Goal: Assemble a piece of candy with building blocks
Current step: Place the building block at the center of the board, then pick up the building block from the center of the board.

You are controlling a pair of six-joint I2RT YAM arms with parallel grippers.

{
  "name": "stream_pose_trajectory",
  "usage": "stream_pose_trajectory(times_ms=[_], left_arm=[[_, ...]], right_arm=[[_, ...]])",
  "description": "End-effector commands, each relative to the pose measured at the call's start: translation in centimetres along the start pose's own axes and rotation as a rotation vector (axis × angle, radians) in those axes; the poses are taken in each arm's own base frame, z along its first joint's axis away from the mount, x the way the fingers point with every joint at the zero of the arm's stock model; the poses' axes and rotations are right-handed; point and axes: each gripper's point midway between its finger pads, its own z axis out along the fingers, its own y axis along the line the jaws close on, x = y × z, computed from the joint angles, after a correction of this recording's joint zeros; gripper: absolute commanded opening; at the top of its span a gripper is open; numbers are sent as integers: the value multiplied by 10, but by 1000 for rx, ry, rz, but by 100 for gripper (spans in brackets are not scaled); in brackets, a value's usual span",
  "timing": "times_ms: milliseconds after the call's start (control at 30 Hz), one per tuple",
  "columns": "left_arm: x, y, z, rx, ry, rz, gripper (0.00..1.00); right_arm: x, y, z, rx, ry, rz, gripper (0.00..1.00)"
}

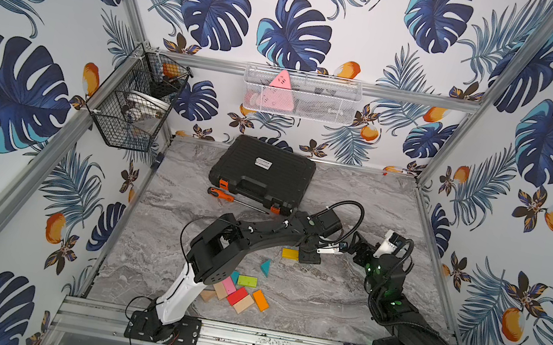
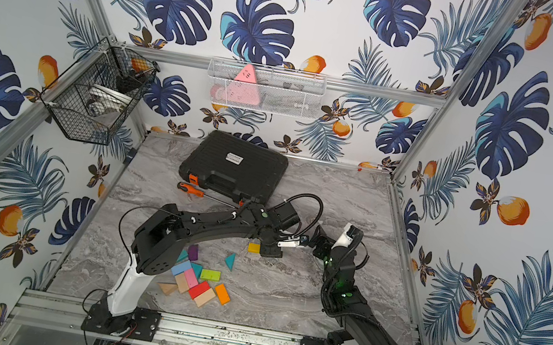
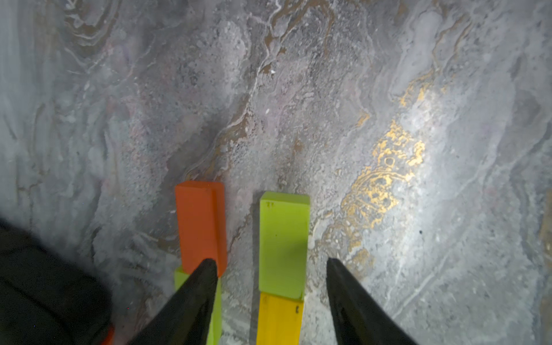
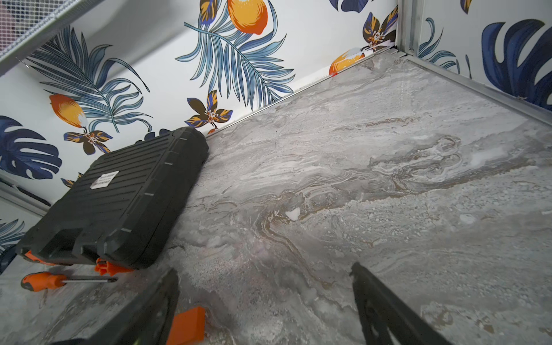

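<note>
One green block (image 3: 283,245) between parted left jaws, seemingly untouched; orange block (image 3: 200,224) just beside; right jaws wide.

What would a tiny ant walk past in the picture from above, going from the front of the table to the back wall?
From near to far: orange brick → green brick → teal wedge → yellow brick → orange-handled screwdriver → black case.
</note>
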Motion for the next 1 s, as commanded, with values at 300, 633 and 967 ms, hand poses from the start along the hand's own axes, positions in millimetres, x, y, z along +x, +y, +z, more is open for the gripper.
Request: stream_pose_trajectory(times_ms=[300,633,967], left_arm=[[-2,74,-92,-398,-76,-228,65],[77,47,-231,-466,-441,-715,74],[241,11,-307,-854,-480,-1059,85]], right_arm=[[6,10,-6,-49,69,-21,93],[71,100,-22,-477,507,-2,79],[159,238,-91,-927,841,-614,77]])
